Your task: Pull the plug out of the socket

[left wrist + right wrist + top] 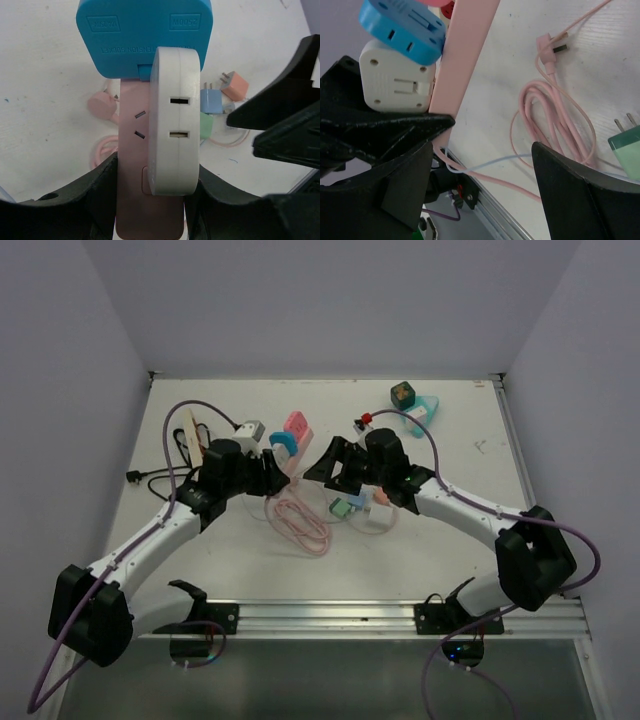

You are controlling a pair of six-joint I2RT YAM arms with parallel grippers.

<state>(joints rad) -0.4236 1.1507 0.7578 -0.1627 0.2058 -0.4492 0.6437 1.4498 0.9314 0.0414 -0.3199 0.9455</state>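
Socket strip, pink, is up off the worktop, with a white plug and a blue plug seated in it. The left gripper has its jaws clamped across it. The right gripper hangs just beside, jaws apart.

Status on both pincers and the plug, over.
Left pincer shut on pink power strip. Right pincer open, beside it, empty. White adapter and blue plug both plugged in.
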